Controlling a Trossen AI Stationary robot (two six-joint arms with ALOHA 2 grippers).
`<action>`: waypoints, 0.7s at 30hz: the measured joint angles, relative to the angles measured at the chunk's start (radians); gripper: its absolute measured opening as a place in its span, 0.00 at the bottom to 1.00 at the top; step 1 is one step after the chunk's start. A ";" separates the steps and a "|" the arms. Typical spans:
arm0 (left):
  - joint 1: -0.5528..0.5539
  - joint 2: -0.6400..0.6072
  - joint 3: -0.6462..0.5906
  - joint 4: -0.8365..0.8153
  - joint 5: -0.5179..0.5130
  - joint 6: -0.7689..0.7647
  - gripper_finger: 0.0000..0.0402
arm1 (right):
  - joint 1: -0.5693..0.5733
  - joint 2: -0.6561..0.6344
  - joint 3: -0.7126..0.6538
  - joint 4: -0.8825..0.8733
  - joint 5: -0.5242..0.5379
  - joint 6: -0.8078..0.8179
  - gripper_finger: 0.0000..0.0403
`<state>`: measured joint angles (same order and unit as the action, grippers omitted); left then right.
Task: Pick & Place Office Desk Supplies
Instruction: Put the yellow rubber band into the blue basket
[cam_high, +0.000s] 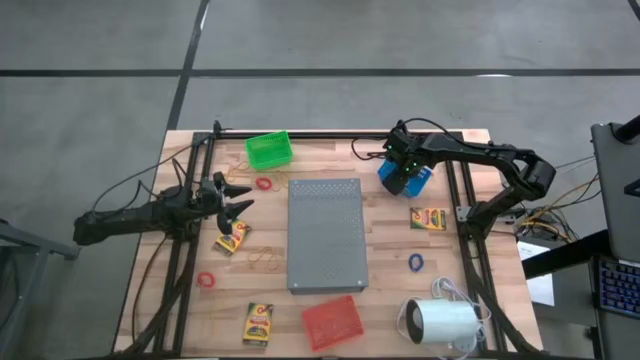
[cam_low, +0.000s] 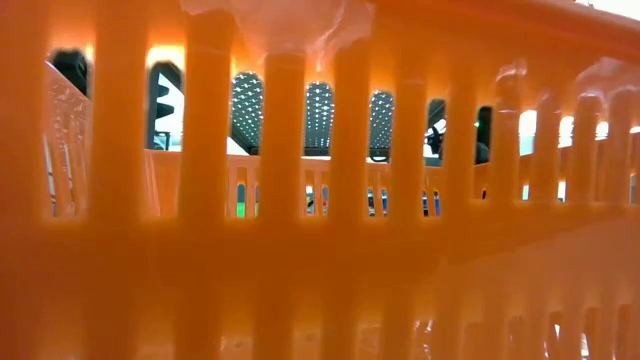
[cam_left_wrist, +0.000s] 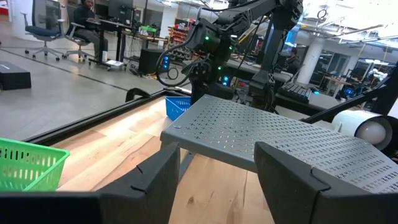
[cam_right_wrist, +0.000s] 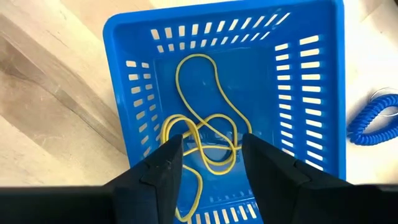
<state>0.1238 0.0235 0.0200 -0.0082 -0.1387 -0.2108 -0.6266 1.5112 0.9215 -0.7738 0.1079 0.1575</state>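
1. The left pincer (cam_high: 232, 210) hangs over the left part of the wooden table (cam_high: 390, 270), fingers spread with nothing between them.
2. A yellow crayon box (cam_high: 232, 238) lies just below that pincer, and a red ring (cam_high: 264, 184) lies just beyond its tips. A green basket (cam_high: 269, 150) stands farther off towards the table's far edge.
3. A second red ring (cam_high: 205, 280) and another crayon box (cam_high: 258, 323) lie nearer the front edge. A tan rubber band (cam_high: 266, 256) lies between the first box and the grey perforated slab (cam_high: 326, 234).
4. A red basket (cam_high: 332, 322) sits at the front, right of the second box.
5. The right pincer (cam_right_wrist: 209, 163) hangs directly over a blue basket (cam_right_wrist: 311, 93), fingers apart and empty.
6. Yellow rubber bands (cam_right_wrist: 202, 127) lie looped on that basket's floor, just under the fingertips.
7. A blue coiled ring (cam_right_wrist: 375, 119) lies on the table beside the basket.
8. A third crayon box (cam_high: 428, 218) and a blue ring (cam_high: 415, 262) lie on the table's right side.
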 joint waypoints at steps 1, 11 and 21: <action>0.000 0.000 0.000 0.000 0.000 0.000 0.53 | 0.000 0.000 0.000 0.000 0.000 0.000 0.40; 0.000 0.000 0.000 0.000 0.000 0.000 0.53 | 0.000 -0.004 0.000 0.003 -0.001 0.019 0.37; 0.000 0.000 0.000 0.000 0.000 0.000 0.53 | 0.014 -0.114 0.004 0.003 -0.012 0.019 0.41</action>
<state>0.1238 0.0238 0.0198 -0.0082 -0.1387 -0.2109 -0.6121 1.3967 0.9253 -0.7708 0.0959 0.1764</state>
